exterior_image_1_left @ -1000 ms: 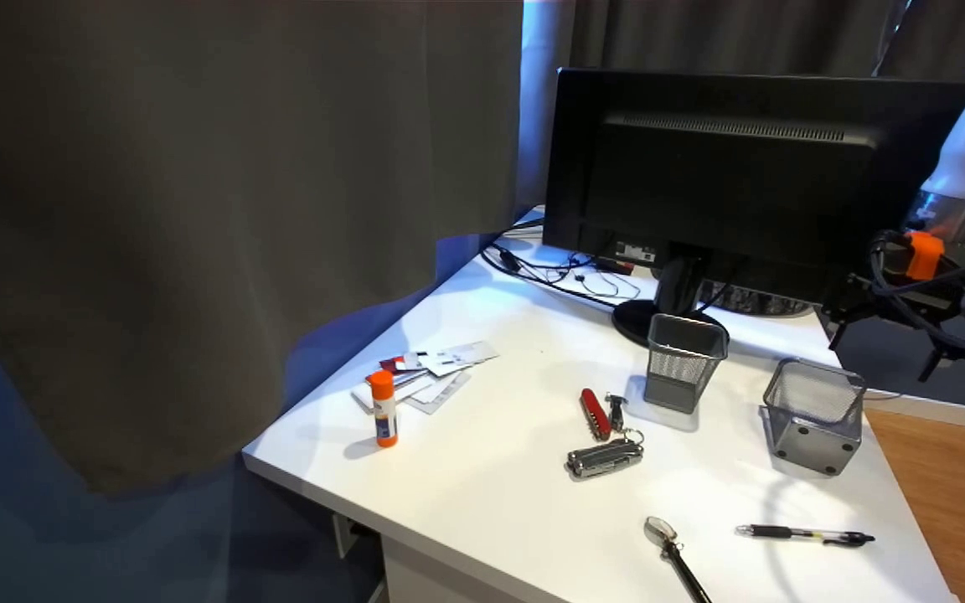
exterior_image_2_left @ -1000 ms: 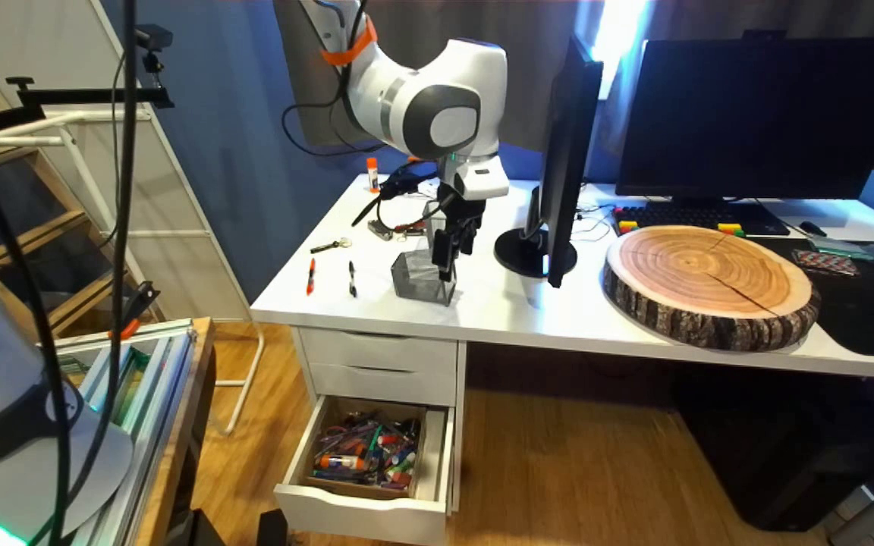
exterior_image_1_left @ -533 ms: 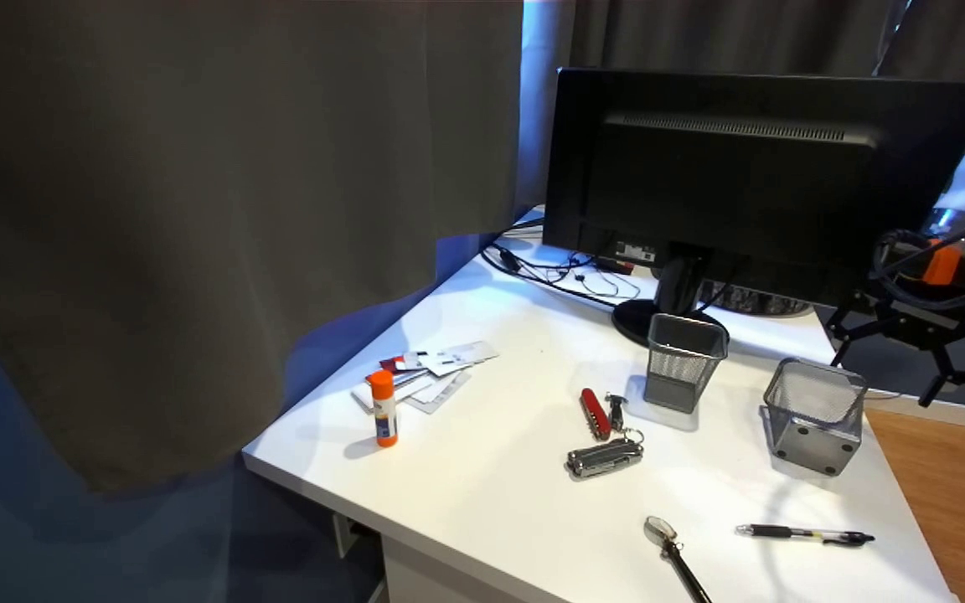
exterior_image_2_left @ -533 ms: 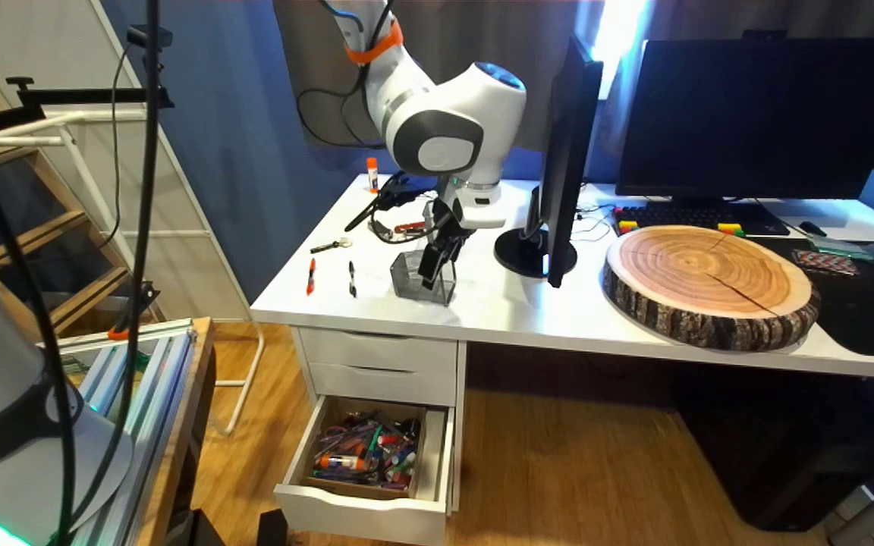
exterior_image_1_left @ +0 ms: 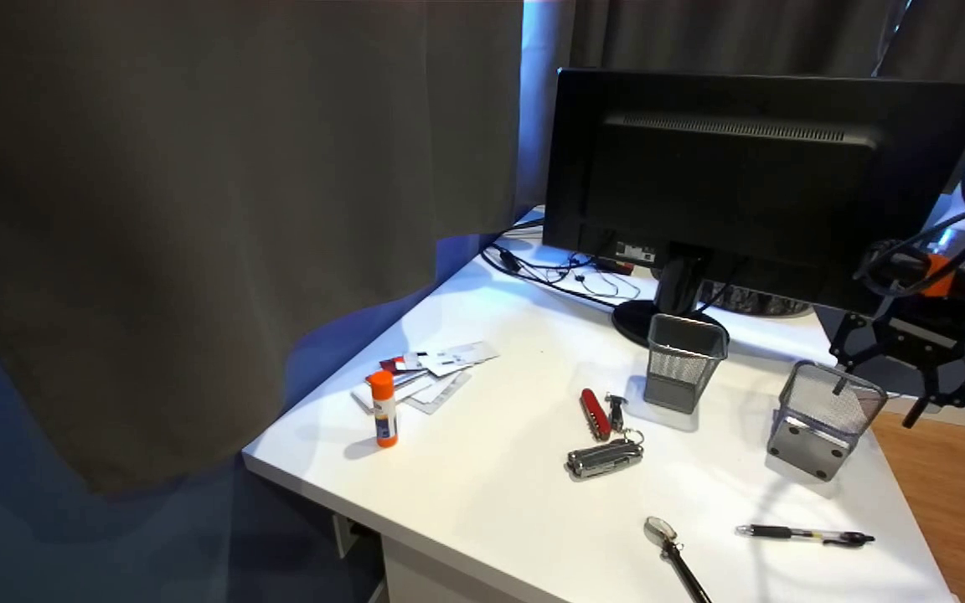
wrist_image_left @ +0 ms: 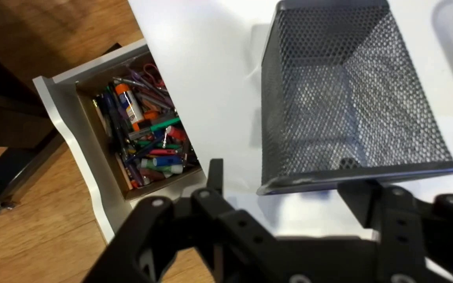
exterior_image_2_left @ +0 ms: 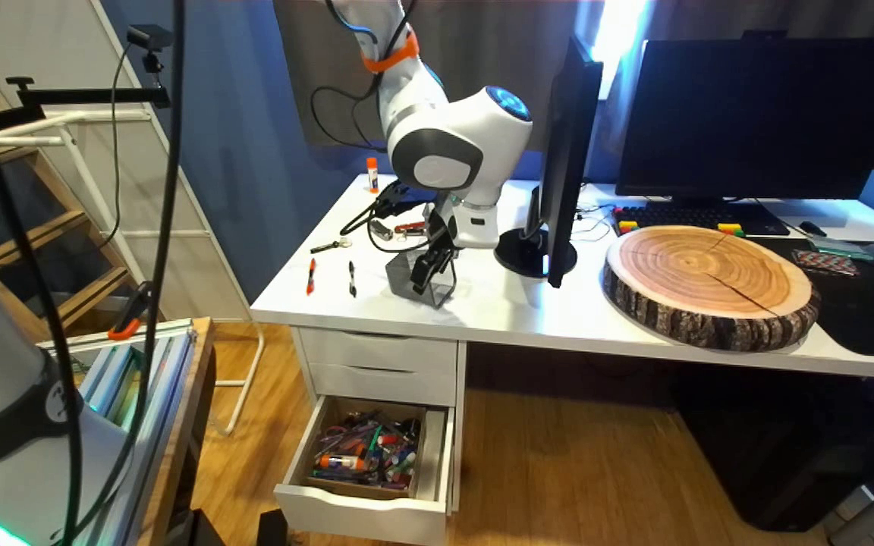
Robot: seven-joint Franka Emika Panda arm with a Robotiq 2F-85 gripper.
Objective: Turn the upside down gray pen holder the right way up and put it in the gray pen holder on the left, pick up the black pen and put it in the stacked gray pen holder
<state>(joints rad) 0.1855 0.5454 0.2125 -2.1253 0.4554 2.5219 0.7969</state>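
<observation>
black pincer (wrist_image_left: 282, 169) is spread wide and nothing is clamped in it; one finger is set at the rim of the tipped gray pen holder (exterior_image_1_left: 822, 423), its tip apparently showing through the mesh, though firm contact cannot be confirmed. the holder is laid on its side rather than upside down, canted on the white desk (exterior_image_1_left: 524, 519) near the edge, with its footed base exposed in an exterior view and its open mouth shown in the wrist view. the upright gray pen holder (exterior_image_1_left: 683, 364) is placed near the monitor (exterior_image_1_left: 750, 176), and the black pen (exterior_image_1_left: 805, 534) is seen lying apart on the desk. because pressure seems to be applied at one side of the rim only, the holder could be spun or slid instead of stood up, and, with the edge so near, it could be dropped toward the open drawer (exterior_image_2_left: 361, 516) below. if it is pushed too far, it could be toppled onto another side; if the jaws are closed off-centre, the sloping wall could slip free.
</observation>
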